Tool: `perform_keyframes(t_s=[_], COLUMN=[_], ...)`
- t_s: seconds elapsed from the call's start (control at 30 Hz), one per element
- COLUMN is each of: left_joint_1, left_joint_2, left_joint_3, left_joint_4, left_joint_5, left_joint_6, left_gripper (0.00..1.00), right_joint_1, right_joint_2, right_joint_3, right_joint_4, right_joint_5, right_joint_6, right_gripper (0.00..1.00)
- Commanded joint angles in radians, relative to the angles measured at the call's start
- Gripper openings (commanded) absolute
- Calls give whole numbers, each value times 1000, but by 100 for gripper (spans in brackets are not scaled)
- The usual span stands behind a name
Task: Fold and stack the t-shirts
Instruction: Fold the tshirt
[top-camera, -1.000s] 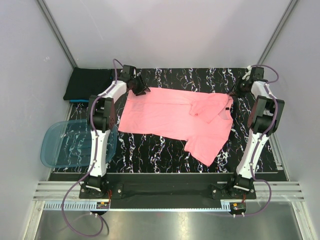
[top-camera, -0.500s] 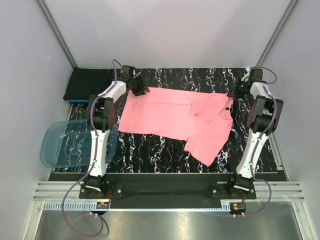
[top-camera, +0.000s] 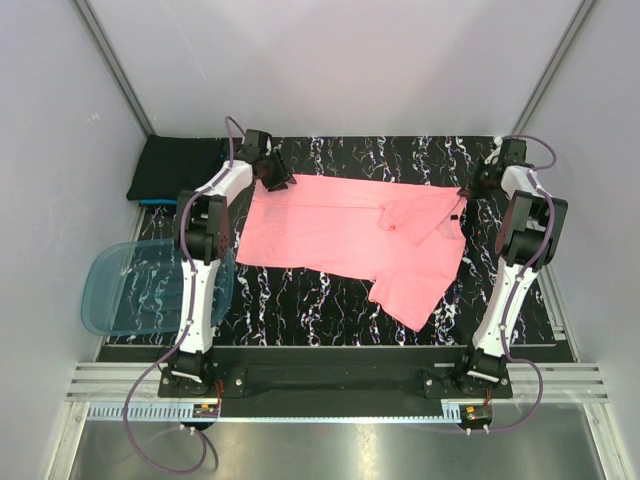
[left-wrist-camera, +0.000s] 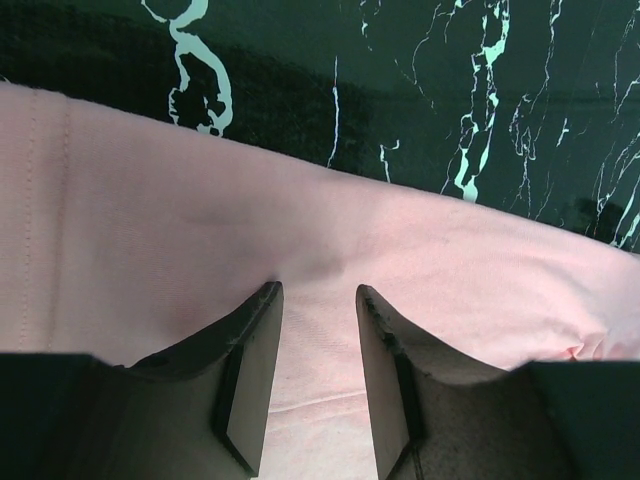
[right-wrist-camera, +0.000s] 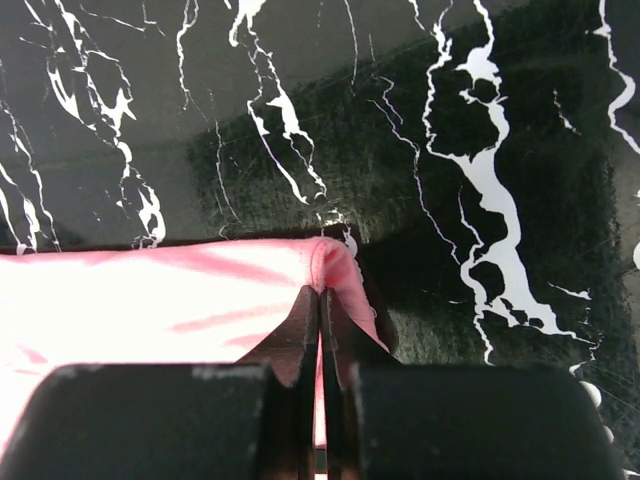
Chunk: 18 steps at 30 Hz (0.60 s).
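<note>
A salmon-pink t-shirt (top-camera: 340, 230) lies spread across the black marbled table, with one part folded over near its right end. My left gripper (top-camera: 278, 180) is open at the shirt's far left corner, fingers astride the pink cloth (left-wrist-camera: 150, 240) near its edge. My right gripper (top-camera: 468, 188) is shut on the shirt's far right corner; the pinched pink cloth (right-wrist-camera: 200, 290) bunches at the fingertips (right-wrist-camera: 312, 300). A folded black t-shirt (top-camera: 178, 165) lies at the far left on top of a teal-blue one (top-camera: 155, 203), of which only an edge shows.
A translucent blue plastic tub (top-camera: 130, 288) sits at the left edge of the table beside the left arm. The marbled table surface (top-camera: 400, 155) runs up to the white back wall. Grey walls close in both sides.
The right gripper has lowered slightly and closed on the shirt's far right corner. The left gripper has barely moved.
</note>
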<state>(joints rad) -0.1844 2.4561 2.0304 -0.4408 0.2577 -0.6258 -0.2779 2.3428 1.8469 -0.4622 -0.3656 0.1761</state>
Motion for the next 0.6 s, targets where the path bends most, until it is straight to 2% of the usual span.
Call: perform_keyframes(t_s=[0.0,0.07,0.17,0.23,0.3,0.33,0.47,0.57], left_joint_1=[13,11,11,8,3,-6,-36,-88], left_joint_2=[11,3,-41,-106,-184,-210,-327,-400], left_joint_3=[21,25,28,16,-9,-19,-113,-182], left_joint_4=[-41,-30,0,13,11,10,2,17], left_joint_5=[-55,-11,77,106,94,88,63,63], left_joint_6=[31,26,17,18,32,38,61,60], left_gripper=[43,43,44,44,45,45,46,46], right_joint_1=[-7,-7,-7,-7,-7,-7,-3,17], right_joint_2=[-45,-45,-92,-132,-194,-212,-330,-414], right_joint_3=[-2,9,11,-1,-21,-26,-87,-146], right_joint_4=[30,17,-7,-19,-61,-81,-203,-272], right_joint_5=[22,1,-12,10,83,108,195,235], right_joint_6=[-10,8,34,63,106,124,241,270], right_gripper=[0,6,22,37,40,45,46,45])
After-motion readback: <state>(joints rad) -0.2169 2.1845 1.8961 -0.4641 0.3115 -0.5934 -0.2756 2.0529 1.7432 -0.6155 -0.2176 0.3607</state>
